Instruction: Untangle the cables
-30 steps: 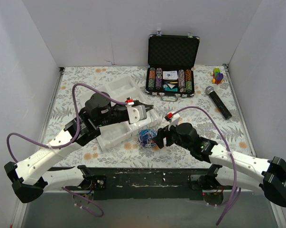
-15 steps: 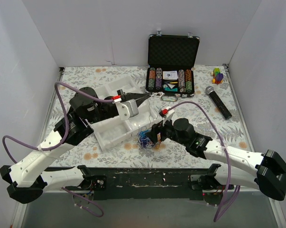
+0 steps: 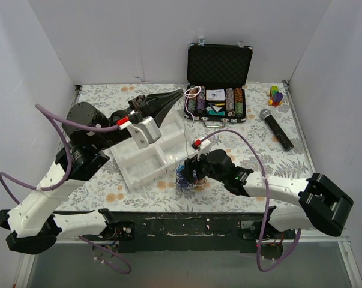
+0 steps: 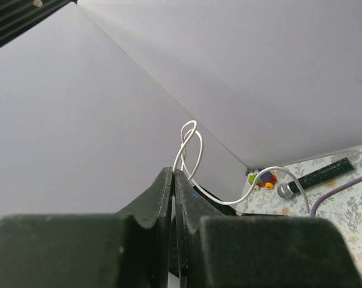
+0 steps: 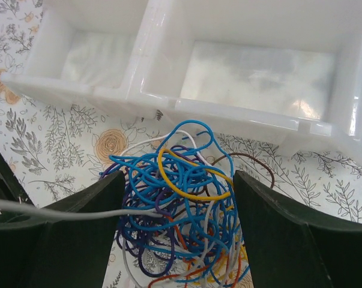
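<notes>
Pinching a single white cable (image 4: 191, 122) between fingertips pressed tight together, the left gripper (image 3: 179, 93) is raised at the upper centre of the overhead view, just left of the open poker chip case (image 3: 218, 90). In the left wrist view the left gripper's tips (image 4: 173, 175) meet near the middle of the frame, and the cable twists into a small loop above them before sweeping off toward the lower right. The tangle of cables (image 3: 187, 176) lies on the flower-patterned table (image 3: 96, 96) at lower centre, just below the near edge of the white compartment tray (image 3: 141, 165). The right gripper (image 3: 191, 174) sits over it with its jaws spread wide. In the right wrist view the bundle (image 5: 181, 222), mostly blue with purple, yellow, orange, white and a dark brown strand, fills the gap between the two dark fingers (image 5: 66, 240); whether they touch it cannot be told. The white strand (image 5: 78, 213) enters that frame from the left edge and runs straight into the knot. The tray's rim (image 5: 168, 102) crosses the upper part of the frame. A microphone (image 3: 275, 128) and a coloured toy (image 3: 276, 95) lie at the right of the overhead view.
</notes>
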You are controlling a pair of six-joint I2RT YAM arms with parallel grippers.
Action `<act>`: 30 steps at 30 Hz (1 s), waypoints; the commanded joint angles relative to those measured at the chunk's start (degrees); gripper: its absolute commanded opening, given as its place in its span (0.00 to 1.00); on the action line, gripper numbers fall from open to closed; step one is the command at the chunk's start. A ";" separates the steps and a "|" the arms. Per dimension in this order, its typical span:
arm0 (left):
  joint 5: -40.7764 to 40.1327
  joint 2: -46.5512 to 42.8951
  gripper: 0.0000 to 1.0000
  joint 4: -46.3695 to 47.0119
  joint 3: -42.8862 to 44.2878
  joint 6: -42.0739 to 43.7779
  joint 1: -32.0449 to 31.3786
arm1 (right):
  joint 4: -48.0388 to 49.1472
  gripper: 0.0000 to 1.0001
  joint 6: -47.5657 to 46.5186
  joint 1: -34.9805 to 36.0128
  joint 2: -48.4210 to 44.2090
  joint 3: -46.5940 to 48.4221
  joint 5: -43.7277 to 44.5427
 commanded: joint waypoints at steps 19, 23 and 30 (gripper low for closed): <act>-11.43 1.37 0.00 44.13 0.89 28.94 -0.18 | 1.47 0.79 6.43 1.67 -1.80 -10.46 7.53; -10.72 2.86 0.00 51.24 1.76 37.81 -0.18 | 0.24 0.79 6.34 1.67 -2.41 -10.81 7.97; -6.95 3.92 0.00 52.04 6.16 43.36 -0.18 | -0.29 0.76 7.92 1.67 -0.13 -11.86 9.02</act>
